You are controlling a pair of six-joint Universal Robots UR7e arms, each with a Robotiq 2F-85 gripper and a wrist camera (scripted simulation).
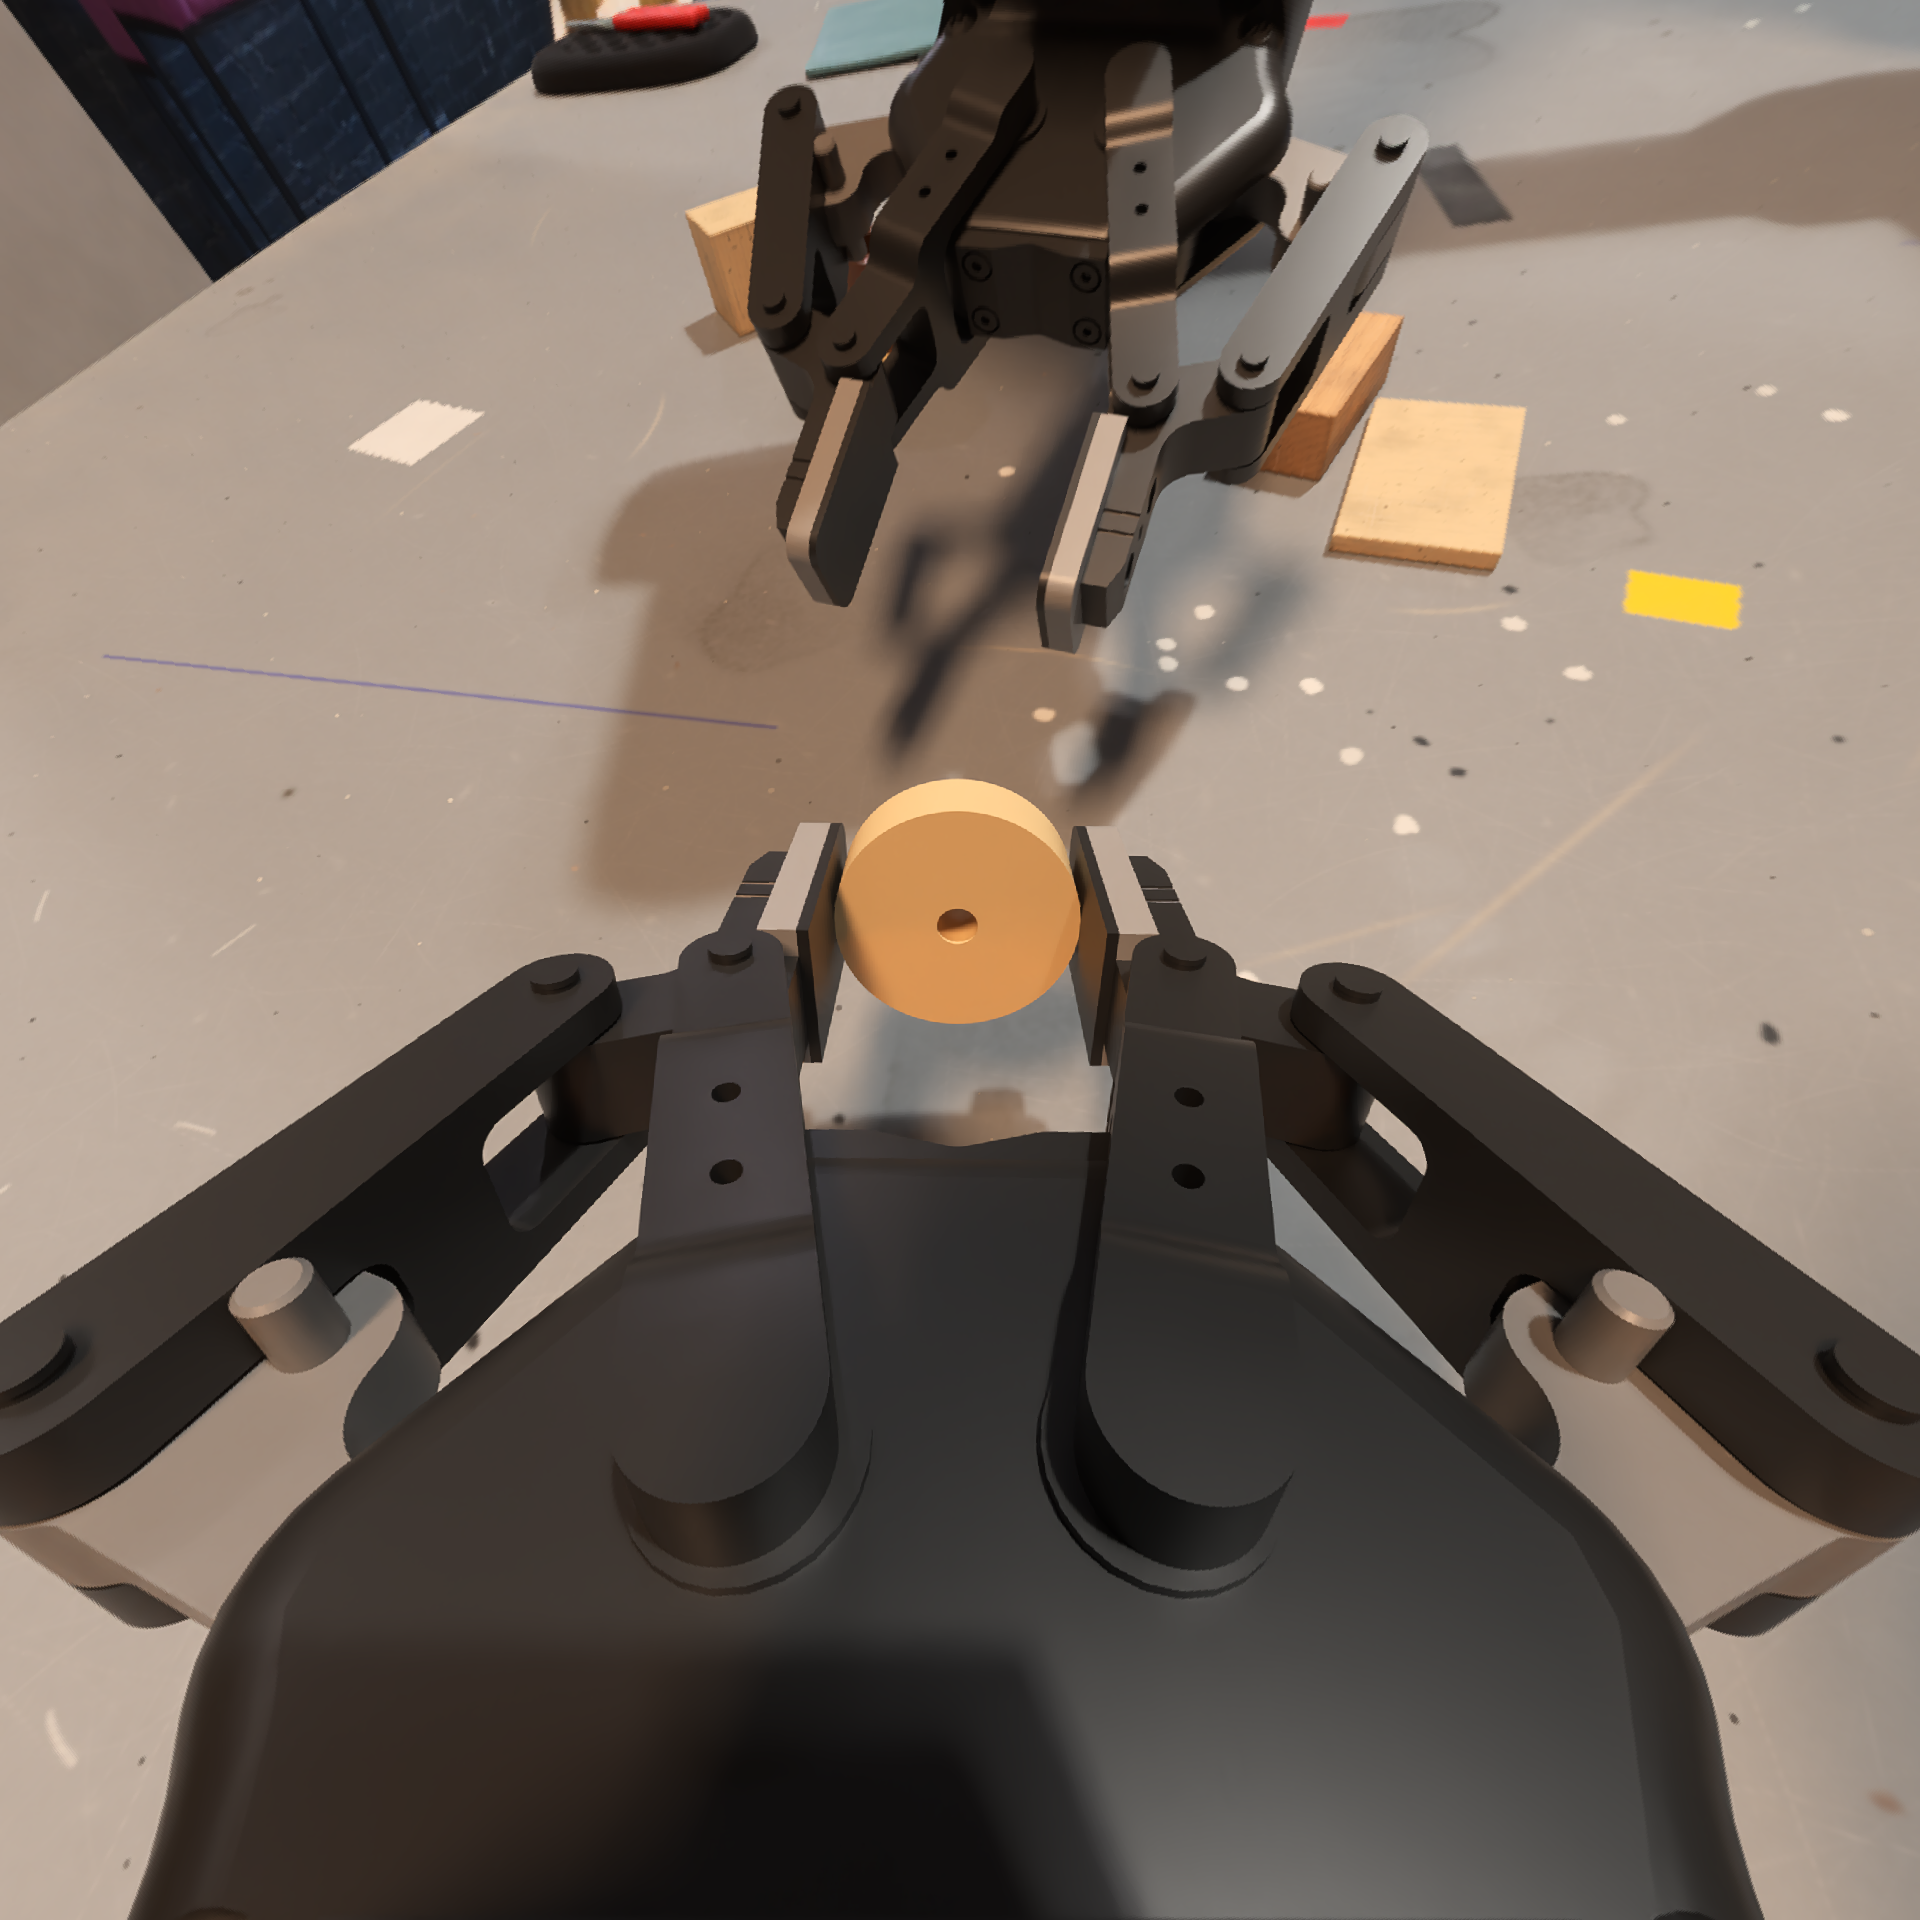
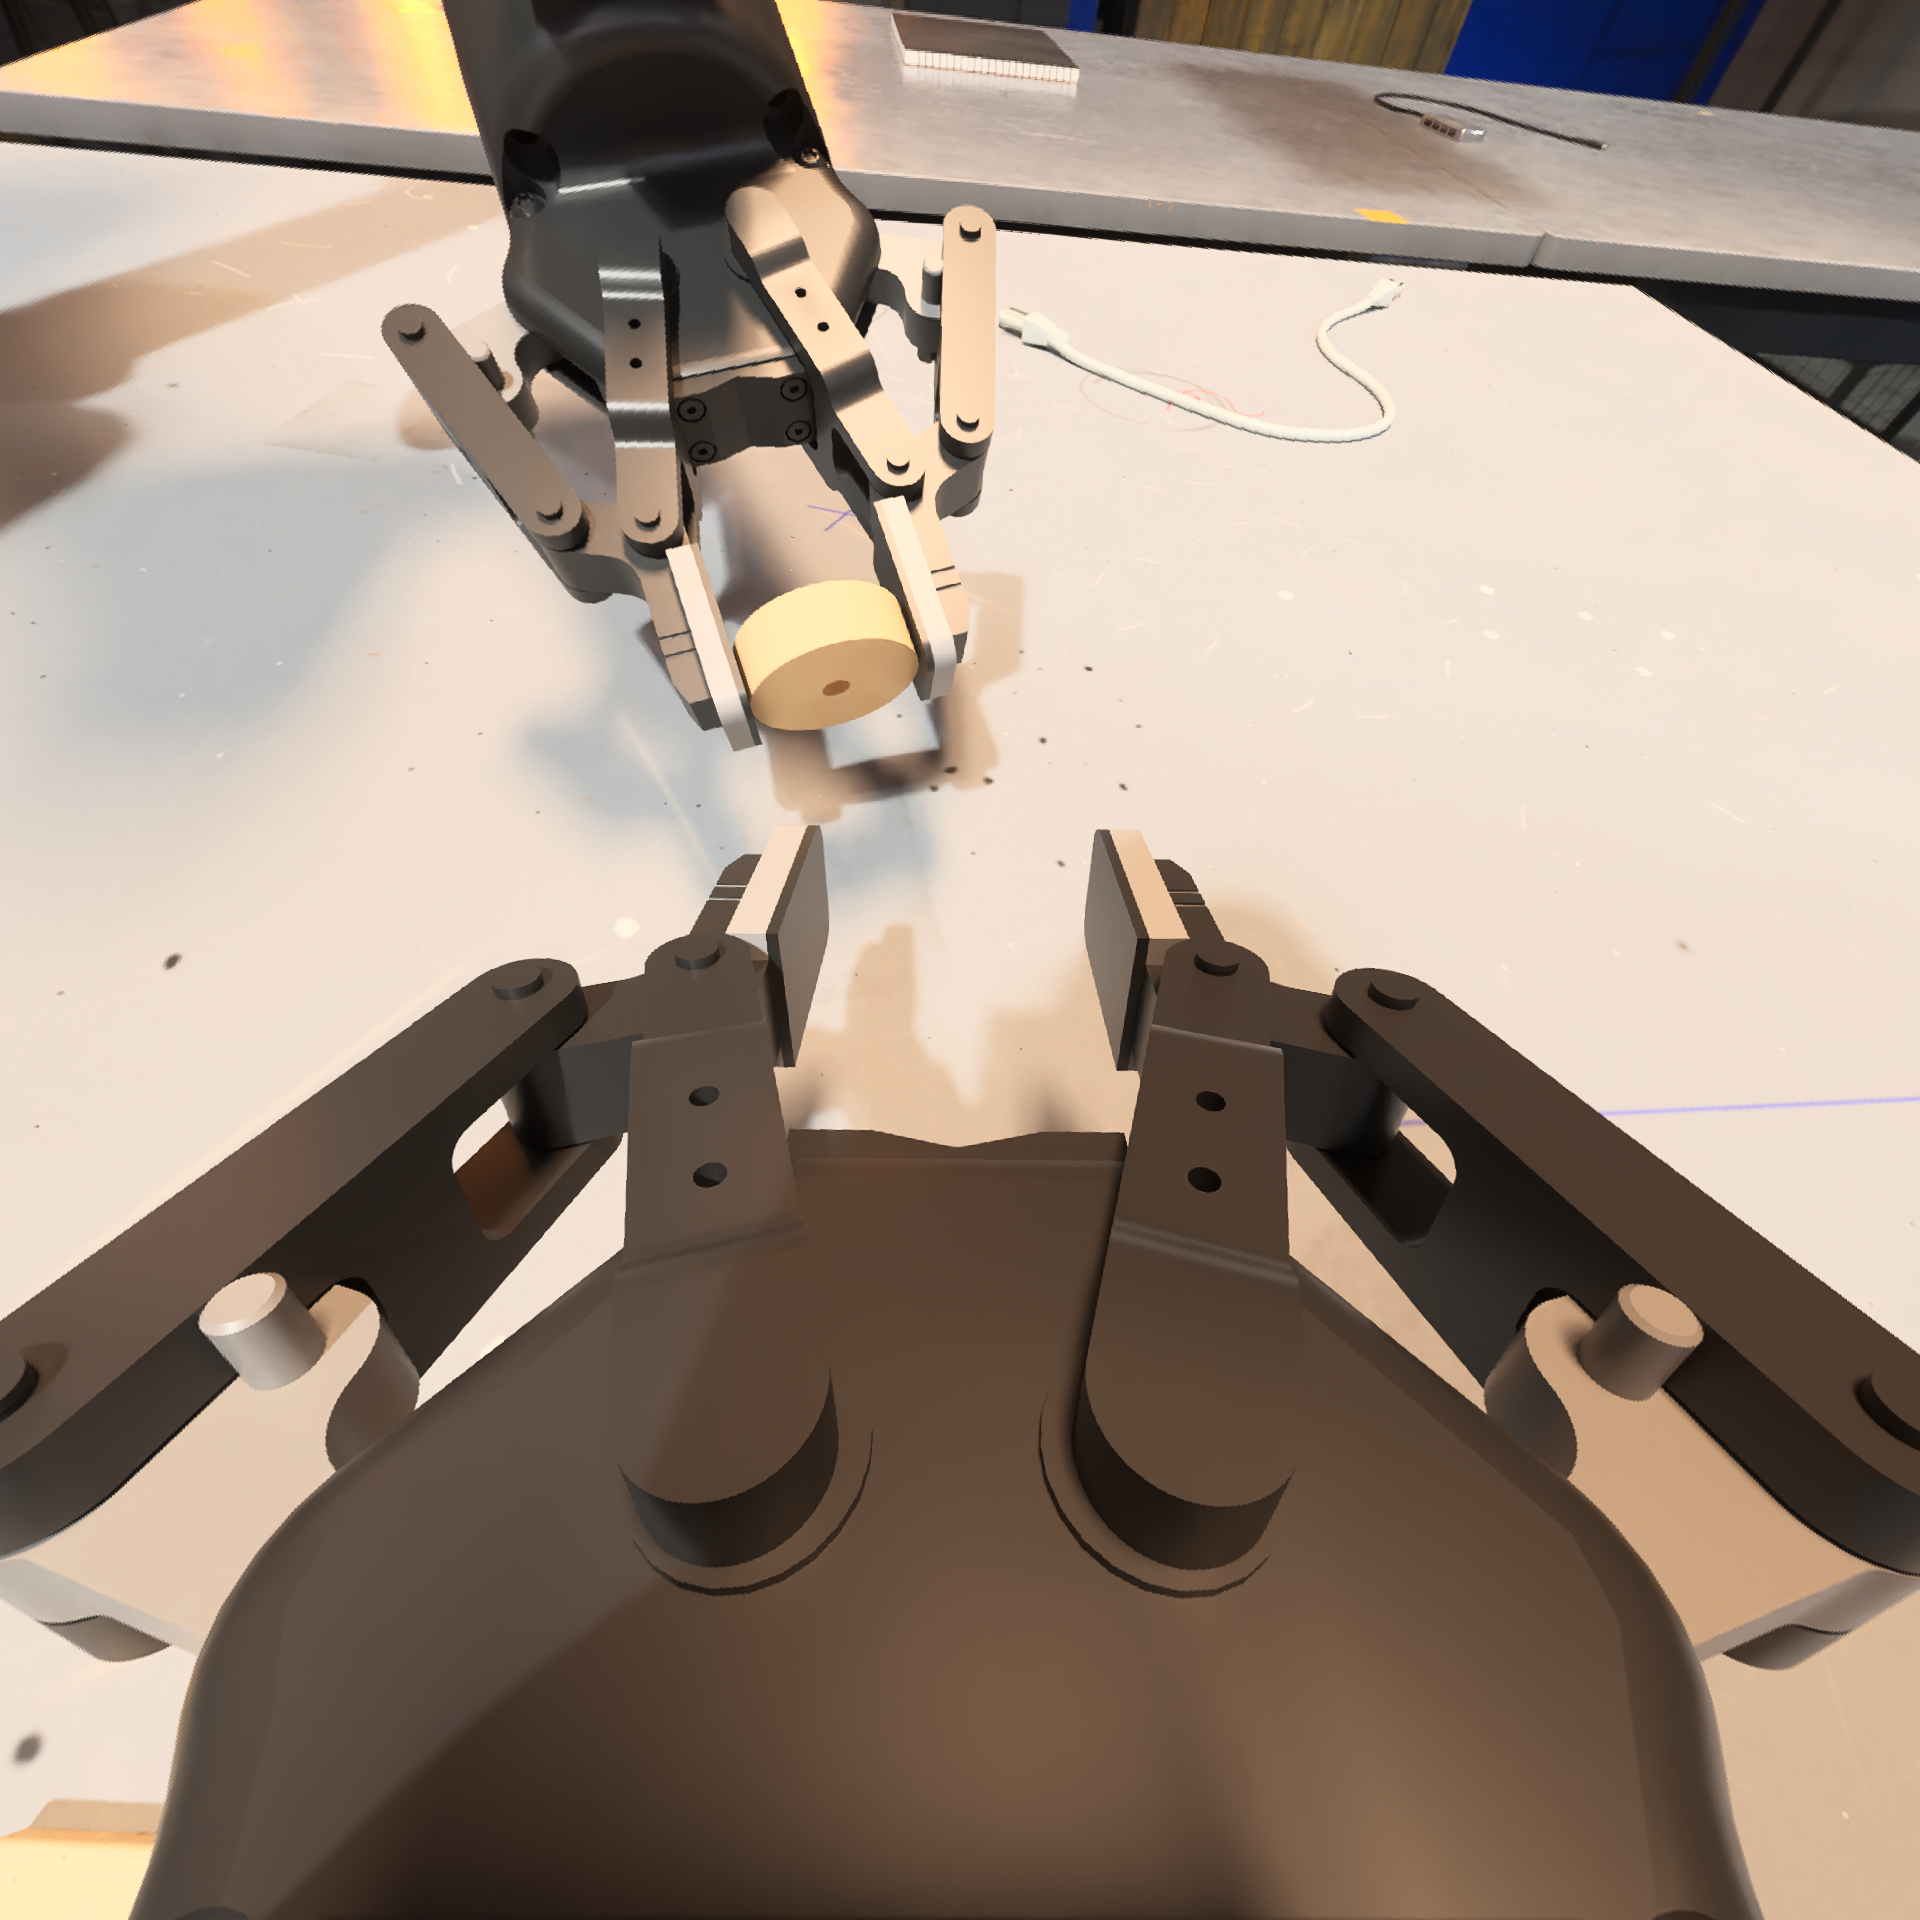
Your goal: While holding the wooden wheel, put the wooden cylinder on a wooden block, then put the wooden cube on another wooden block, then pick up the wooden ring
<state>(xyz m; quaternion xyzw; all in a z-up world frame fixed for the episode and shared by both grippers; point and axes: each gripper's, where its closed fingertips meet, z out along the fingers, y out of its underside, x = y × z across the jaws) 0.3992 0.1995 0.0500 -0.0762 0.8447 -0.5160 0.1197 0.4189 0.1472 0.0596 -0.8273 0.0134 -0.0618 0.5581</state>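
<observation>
Wooden wheel (image 1: 956, 902) between left gripper's (image 1: 956, 883) pads

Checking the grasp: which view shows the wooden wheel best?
The left wrist view: the wooden wheel fills the centre, its holed face toward the camera, clamped in the left tool. The right wrist view shows it smaller and farther off.

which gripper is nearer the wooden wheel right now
Left. The left gripper is shut on the wooden wheel, pads on both sides. The right gripper hangs open and empty, facing the wheel across a gap.
</observation>
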